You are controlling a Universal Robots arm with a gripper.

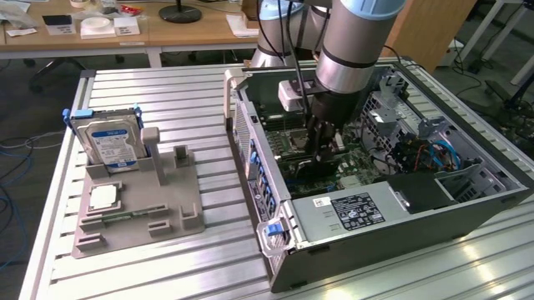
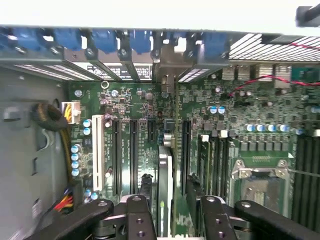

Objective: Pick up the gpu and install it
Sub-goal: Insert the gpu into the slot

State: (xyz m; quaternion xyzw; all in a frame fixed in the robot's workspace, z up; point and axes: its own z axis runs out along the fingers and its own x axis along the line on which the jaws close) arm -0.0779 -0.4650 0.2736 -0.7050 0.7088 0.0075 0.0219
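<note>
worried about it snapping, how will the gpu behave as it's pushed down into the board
The gpu, seen edge-on between the gripper fingers, looks thin and flat, so probably stiff but fragile if bent sideways. Standing on its narrow edge over the motherboard, it could tip if not fully seated. It seems light for its length.

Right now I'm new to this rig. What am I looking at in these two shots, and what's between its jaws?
A single robot arm reaches down into an open computer case lying on a slatted metal table. The exterior view comes from a camera off the arm. The wrist view comes from a camera on the arm, looking past its gripper at the green motherboard. The jaws are part open around the gpu, a thin card seen edge-on, standing at the expansion slots. Beside the case, a grey holder carries a blue-labelled hard drive and a small square chip.
</note>
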